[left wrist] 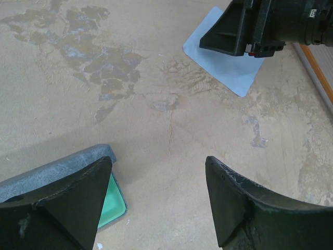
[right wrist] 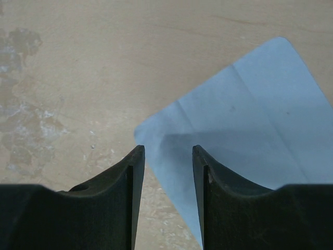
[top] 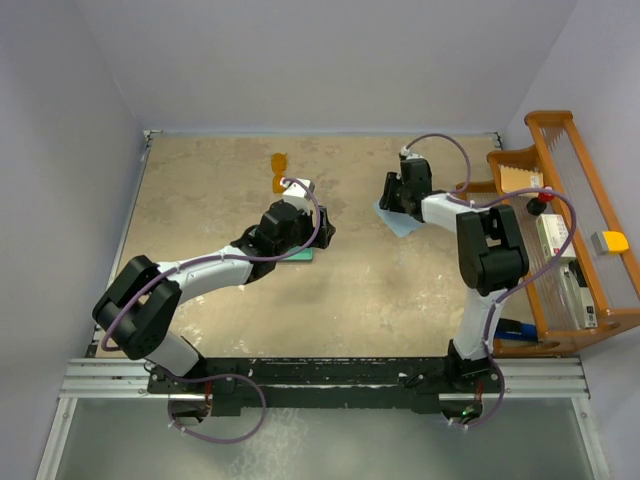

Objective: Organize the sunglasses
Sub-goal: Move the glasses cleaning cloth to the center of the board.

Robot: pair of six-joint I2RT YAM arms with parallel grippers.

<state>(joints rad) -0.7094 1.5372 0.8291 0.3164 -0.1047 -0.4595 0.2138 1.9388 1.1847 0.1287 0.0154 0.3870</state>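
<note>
orange sunglasses lie far, left of centre. i see left gripper spread wide above case; right gripper parted, empty, over blue cloth.

A robotics lab bench cell, built for arm trials, is showing here.

Two black-and-white jointed robot arms, the left arm and the right arm, are sitting bolted side by side on a silver slotted aluminium rail along the near edge of a worn, blotchy beige desk. Plain pale lilac wall panels are boxing the desk in on three sides, like a purpose-built enclosure. Thin grey-purple cables are looping loose off the arms and their bases. An orange-brown slatted wooden rack is standing at the right-hand panel, carrying pale boxes.
</note>
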